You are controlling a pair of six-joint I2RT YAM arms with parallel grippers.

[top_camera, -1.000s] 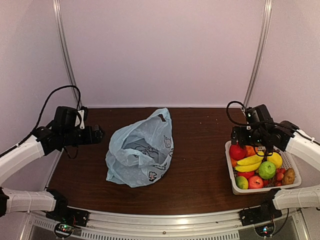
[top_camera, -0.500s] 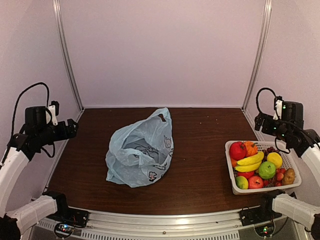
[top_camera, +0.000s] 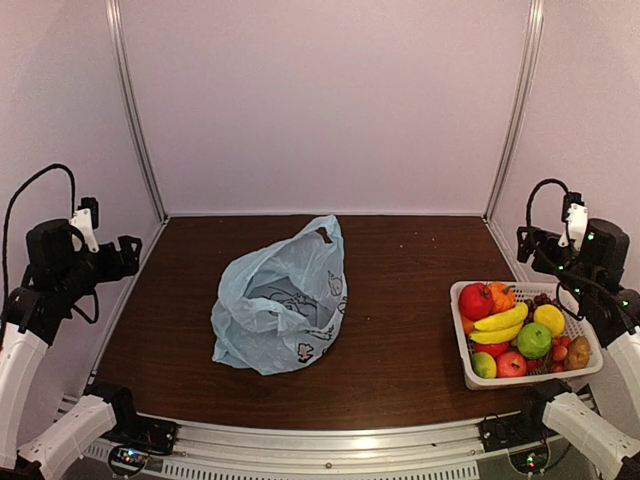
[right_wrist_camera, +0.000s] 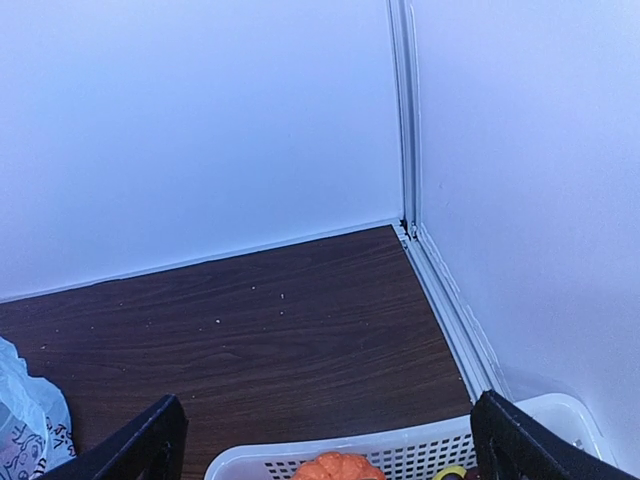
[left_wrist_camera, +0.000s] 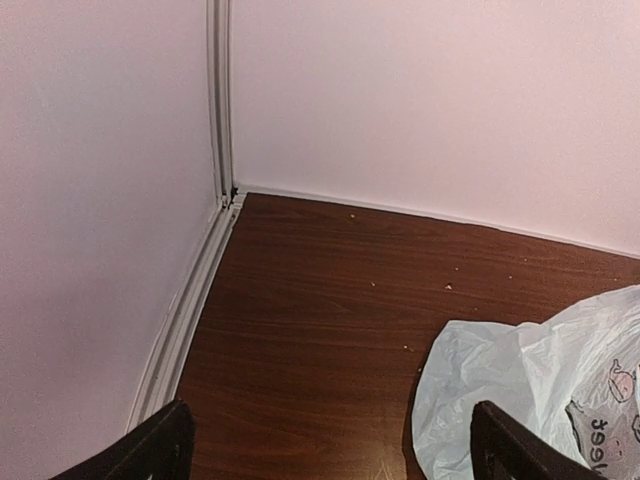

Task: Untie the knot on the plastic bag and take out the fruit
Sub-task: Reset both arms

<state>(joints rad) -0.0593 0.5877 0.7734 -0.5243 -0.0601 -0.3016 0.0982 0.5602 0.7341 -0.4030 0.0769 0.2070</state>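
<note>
Blue plastic bag (top_camera: 280, 305) central, basket (top_camera: 535, 379) near right edge

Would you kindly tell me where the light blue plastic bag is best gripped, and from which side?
Probably the narrow far tip of the plastic bag, approached from above and pinched across its width. There the film tapers into a bunched point that looks thin enough to pinch, while the near body lies wide, slack and spread on the table.
</note>
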